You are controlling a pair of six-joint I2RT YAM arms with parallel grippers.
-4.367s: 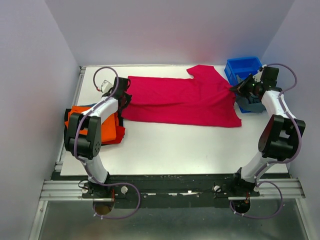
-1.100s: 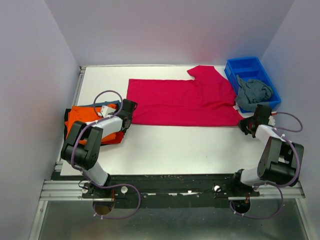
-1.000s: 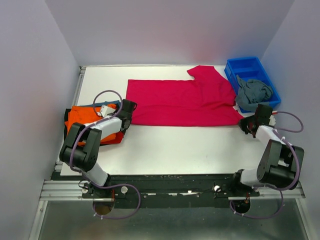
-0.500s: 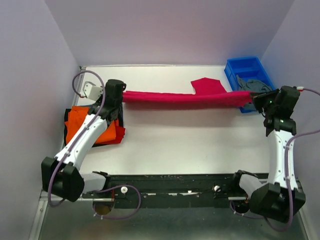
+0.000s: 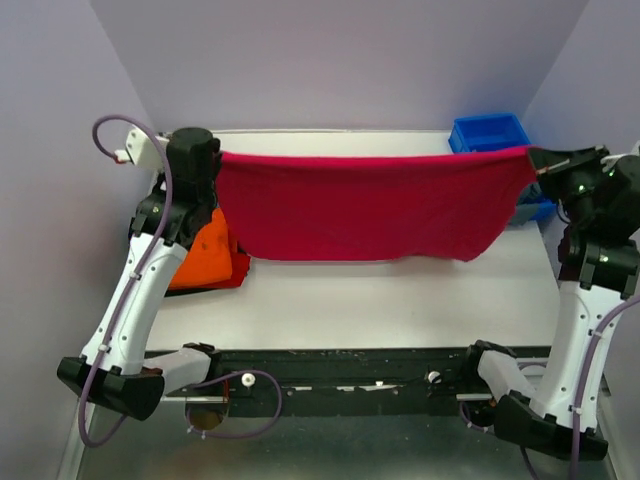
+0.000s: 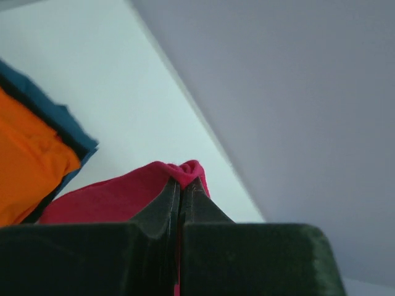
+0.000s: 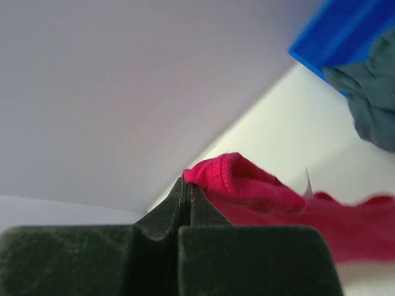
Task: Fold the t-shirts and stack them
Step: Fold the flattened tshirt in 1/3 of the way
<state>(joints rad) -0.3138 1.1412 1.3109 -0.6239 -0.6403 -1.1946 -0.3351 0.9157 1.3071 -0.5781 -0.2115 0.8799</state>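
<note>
The crimson-pink t-shirt (image 5: 365, 210), flat on the desk (image 5: 380, 300) a second ago, now hangs stretched above it. The left hand (image 5: 216, 156) and the right hand (image 5: 533, 153) each pinch a top corner. It looks ready for laying down and folding.

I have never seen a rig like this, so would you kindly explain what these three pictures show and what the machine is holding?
The robot's left arm and right arm stand bolted at the near edge of a white table, each ending in a two-finger gripper. The wide picture comes from a fixed camera above and behind them; the other two from a camera on each wrist. The left gripper and the right gripper are each shut on a corner of the crimson t-shirt, which hangs stretched between them. At the left lies an orange shirt stack; at the far right a blue bin holds grey-blue cloth.
</note>
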